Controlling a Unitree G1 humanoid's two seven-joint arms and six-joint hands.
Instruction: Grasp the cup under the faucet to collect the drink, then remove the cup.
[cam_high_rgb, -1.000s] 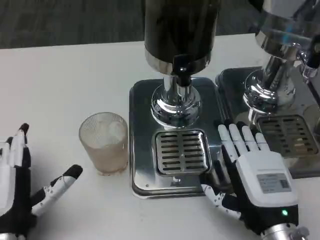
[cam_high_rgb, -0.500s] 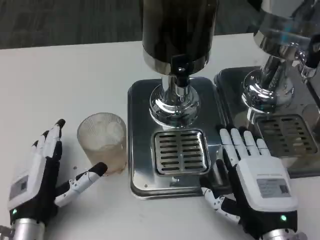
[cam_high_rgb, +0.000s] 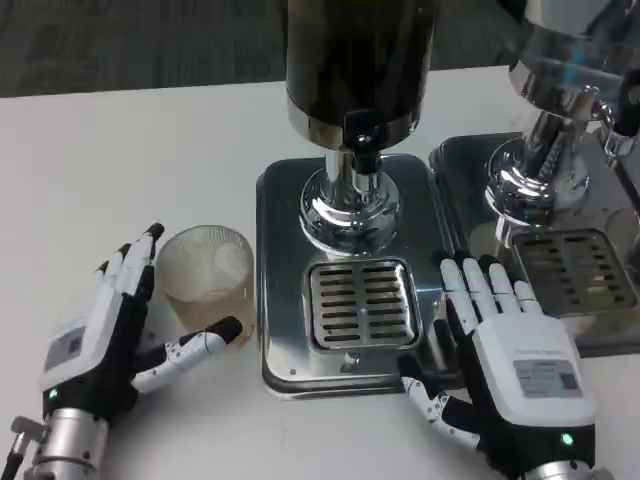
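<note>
Two drink dispensers are standing on the white table (cam_high_rgb: 120, 150), and the larger share of the scene is being taken by the central dispenser (cam_high_rgb: 355, 60), whose dark tank is sitting on a chrome column with a black faucet (cam_high_rgb: 362, 135) hanging over a slotted drip grate (cam_high_rgb: 362, 305) set in a steel tray (cam_high_rgb: 282, 250); that grate is lying bare, presumably because the spot under the spout is where the cup belongs during filling. To the right, a second dispenser (cam_high_rgb: 560, 90) is standing on its own tray, apart from the work. Next in size, the right hand (cam_high_rgb: 510, 350) is lying palm down on the near right edge of the central tray, its fingers spread flat and holding nothing, seemingly waiting out of the way. The left hand (cam_high_rgb: 110, 330) is reaching in from the near left with fingers apart, the upper fingers alongside the cup's left wall and the thumb under its near side, bracketing it as if for a grasp; whether they are actually pressing on it cannot be told. Smallest, the cup (cam_high_rgb: 205, 275) is standing upright on the table just left of the tray, not under the faucet. It is looking ribbed and translucent, with pale contents inside, possibly ice, and a faint brownish tint low down.
</note>
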